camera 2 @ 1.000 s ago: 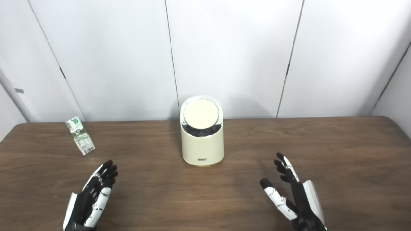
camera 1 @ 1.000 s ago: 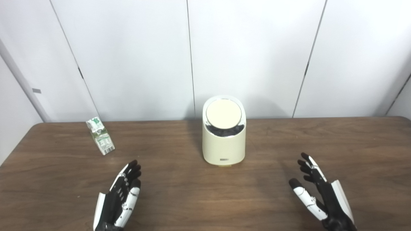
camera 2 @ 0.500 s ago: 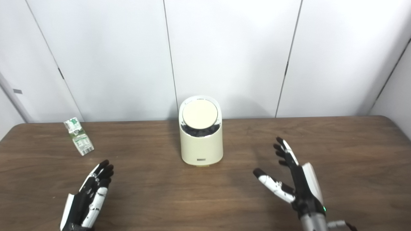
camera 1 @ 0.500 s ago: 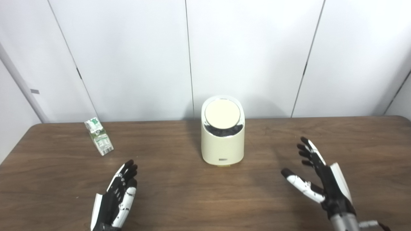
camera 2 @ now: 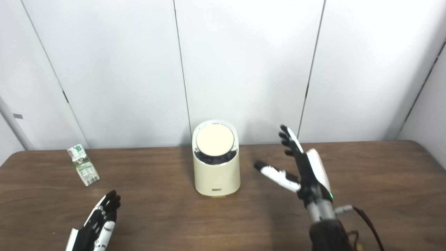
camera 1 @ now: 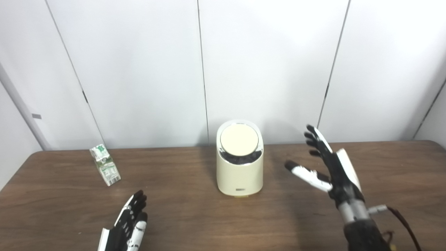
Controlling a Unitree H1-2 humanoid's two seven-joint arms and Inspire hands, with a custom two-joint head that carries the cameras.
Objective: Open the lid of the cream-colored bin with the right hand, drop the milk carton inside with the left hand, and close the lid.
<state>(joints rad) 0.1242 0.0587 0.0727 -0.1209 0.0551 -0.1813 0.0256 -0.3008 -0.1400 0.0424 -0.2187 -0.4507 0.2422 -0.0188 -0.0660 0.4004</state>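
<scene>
Black and white plastic covers the right hand (camera 1: 331, 165), which is raised above the table with its fingers (camera 1: 315, 139) spread and pointing up and its thumb (camera 1: 305, 172) stretched toward the bin; it holds nothing and stands just to the right of the bin, apart from it. From its wrist a dark cable (camera 1: 400, 218) trails down to the bottom edge. The cream-colored bin (camera 1: 239, 170) stands upright near the middle of the table's far half, close to the white panelled wall (camera 1: 264, 62). Its round lid (camera 1: 239, 139) is down, tilted toward the camera inside a shiny silver rim, with a dark band showing just below the lid's front edge. A small dark label (camera 1: 240, 190) sits low on the bin's front; its writing is too small to read. The left hand (camera 1: 127, 228) lies low at the bottom edge, fingers straight and close together, palm turned inward, empty, well apart from the bin. Beyond it, toward the far left of the brown wood-grain table (camera 1: 195, 223), the milk carton (camera 1: 105, 169) stands leaning to one side, white with green printing; the print on it cannot be made out. The carton is well apart from both hands and from the bin.
</scene>
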